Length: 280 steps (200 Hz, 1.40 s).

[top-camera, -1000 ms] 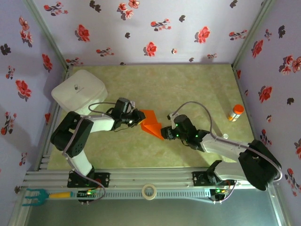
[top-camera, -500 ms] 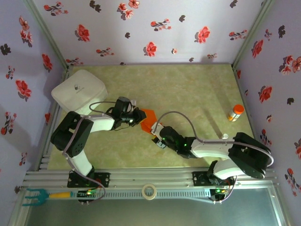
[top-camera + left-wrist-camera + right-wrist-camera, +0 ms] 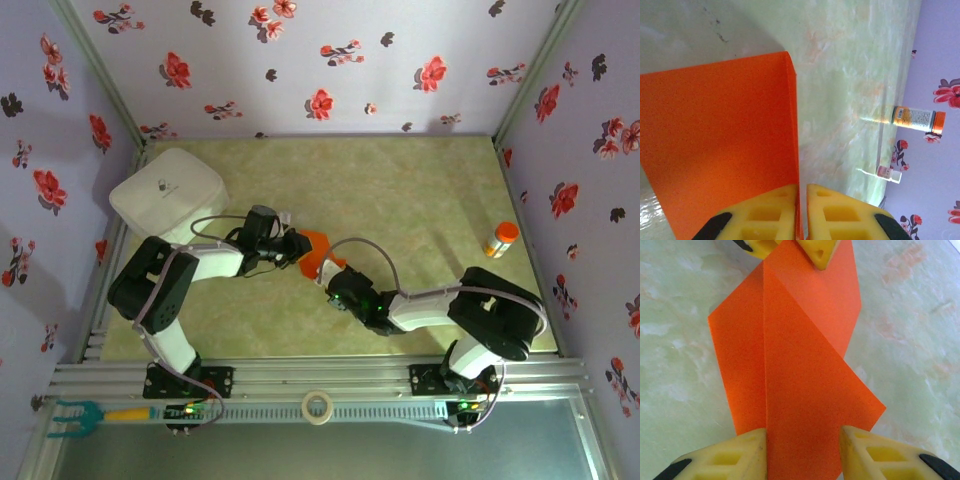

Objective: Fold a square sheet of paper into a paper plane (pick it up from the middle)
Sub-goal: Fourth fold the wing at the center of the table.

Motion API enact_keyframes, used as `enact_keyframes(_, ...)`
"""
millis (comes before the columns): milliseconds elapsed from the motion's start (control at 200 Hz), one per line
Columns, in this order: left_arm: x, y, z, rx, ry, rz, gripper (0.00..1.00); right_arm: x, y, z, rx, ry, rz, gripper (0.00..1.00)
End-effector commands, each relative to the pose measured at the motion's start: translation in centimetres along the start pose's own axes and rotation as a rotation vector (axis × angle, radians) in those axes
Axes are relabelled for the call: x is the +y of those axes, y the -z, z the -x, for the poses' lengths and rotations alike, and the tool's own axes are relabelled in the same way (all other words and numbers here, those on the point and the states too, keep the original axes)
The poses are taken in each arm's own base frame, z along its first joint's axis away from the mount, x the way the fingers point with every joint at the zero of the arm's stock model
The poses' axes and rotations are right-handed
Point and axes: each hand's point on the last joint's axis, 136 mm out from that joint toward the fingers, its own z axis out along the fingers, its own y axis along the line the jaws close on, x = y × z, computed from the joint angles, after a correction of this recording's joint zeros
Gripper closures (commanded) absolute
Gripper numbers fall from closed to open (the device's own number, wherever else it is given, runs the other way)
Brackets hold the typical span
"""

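Paper position, top view: the square sheet of paper [image 3: 316,250], already creased, sits left of centre on the table [image 3: 400,180], between the two grippers. Its long axis runs diagonally, upper left to lower right. I cannot pick out a nose or point from here.

Right wrist view: the sheet [image 3: 790,370] runs bottom to top of the frame, with one straight crease along that axis. Layered flaps overlap to the right of the crease.

Left gripper [image 3: 297,248]: clenched on the sheet's upper-left end. In the left wrist view the yellow fingers [image 3: 775,210] meet on a folded edge of the sheet [image 3: 720,140]. The right wrist view shows the left gripper [image 3: 790,246] pinching at the top edge.

Right gripper [image 3: 332,280]: in its own view, the right gripper [image 3: 802,440] has its fingers apart, with the sheet's near end between them. I cannot tell whether the pads touch.

Containers: the orange-capped bottle [image 3: 500,240] stands upright at the right edge of the table, contents not readable. The left wrist view shows the bottle's label [image 3: 912,117]. The white rounded case [image 3: 165,195] at upper left is closed.
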Motion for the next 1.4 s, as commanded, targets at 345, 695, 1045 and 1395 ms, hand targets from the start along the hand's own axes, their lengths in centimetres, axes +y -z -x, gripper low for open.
enact_keyframes(345, -1.2, 0.2, 0.5, -0.002, -0.002, -0.041, 0.88, -0.1, -0.6, 1.0, -0.038, -0.074, -0.031, 0.73)
enact_keyframes(695, -1.3, 0.3, 0.6, -0.006, -0.002, -0.040, 0.94, -0.2, -0.6, 0.4, -0.036, -0.104, -0.039, 0.77)
enact_keyframes(1045, -1.3, 0.3, 0.6, -0.004, 0.001, -0.038, 0.99, -0.3, -0.7, -0.1, -0.040, -0.146, -0.007, 0.75)
enact_keyframes(1395, -1.1, 0.2, 0.5, -0.002, 0.005, -0.032, 0.99, -0.4, -0.6, -0.3, -0.043, -0.161, 0.005, 0.82)
